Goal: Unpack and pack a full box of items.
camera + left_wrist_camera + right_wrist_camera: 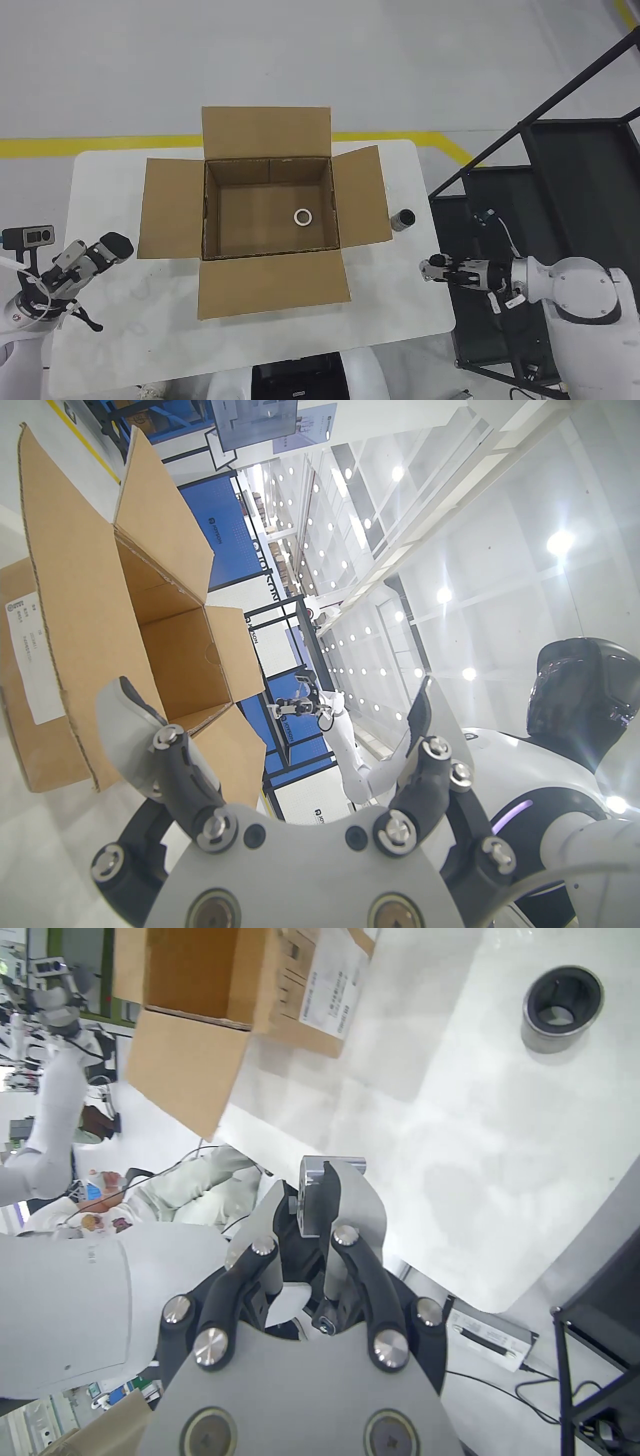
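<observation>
ring point(302, 216) inside the box point(268, 130): too small for me to identify. metal block point(311, 1220) in my right gripper point(306, 1195): partly covered by my fingers point(361, 1210).

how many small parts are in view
3: a white ring on the box floor, a dark cylinder on the table beside it, a metal block in the right gripper. Box walls may hide more.

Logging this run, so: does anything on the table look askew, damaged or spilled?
Nothing stands out. The box sits square, flaps open, one white ring inside; a dark cylinder rests beside it; the right gripper holds a metal block.
</observation>
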### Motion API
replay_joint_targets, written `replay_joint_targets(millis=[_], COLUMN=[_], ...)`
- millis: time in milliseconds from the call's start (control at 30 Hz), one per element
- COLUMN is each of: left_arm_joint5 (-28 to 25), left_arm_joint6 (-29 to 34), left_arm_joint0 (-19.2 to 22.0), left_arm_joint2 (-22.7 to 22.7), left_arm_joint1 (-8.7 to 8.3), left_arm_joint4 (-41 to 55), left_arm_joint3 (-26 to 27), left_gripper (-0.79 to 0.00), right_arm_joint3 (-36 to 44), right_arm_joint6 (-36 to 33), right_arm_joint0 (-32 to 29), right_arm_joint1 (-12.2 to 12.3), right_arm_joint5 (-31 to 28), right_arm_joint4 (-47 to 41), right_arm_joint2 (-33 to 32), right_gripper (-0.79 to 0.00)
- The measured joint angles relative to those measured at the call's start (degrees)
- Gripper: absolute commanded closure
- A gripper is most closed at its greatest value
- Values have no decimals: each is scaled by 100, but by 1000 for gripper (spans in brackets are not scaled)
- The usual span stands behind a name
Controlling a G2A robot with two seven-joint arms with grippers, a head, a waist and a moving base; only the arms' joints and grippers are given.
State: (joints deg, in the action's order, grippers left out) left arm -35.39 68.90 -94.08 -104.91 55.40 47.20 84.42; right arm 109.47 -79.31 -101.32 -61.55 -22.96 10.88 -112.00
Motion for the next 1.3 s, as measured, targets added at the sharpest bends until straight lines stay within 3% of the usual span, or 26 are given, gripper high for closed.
replay_joint_targets(millis=[600,1233,1267,1300], left_arm_joint5=[0,0,0,0], left_arm_joint6=[0,0,0,0], left_arm_joint0=[0,0,0,0], left_arm_joint2=[0,0,0,0], left_arm_joint1=[0,0,0,0], left_arm_joint4=[0,0,0,0], left_arm_joint3=[0,0,0,0], left_gripper=[-785,-785,-785,-785], right_arm_joint3=[-605,-2223,-2286,-2331], right_arm_joint6=[2676,3836,3861,3866], right_arm_joint0=[228,1214,1257,1287], right_arm_joint1=[-50,-188,-194,-198], right_arm_joint5=[967,1781,1819,1846], right_arm_joint4=[3629,4465,4492,4510], right_arm_joint2=[1693,2850,2891,2916], right_gripper=[0,0,-271,-668])
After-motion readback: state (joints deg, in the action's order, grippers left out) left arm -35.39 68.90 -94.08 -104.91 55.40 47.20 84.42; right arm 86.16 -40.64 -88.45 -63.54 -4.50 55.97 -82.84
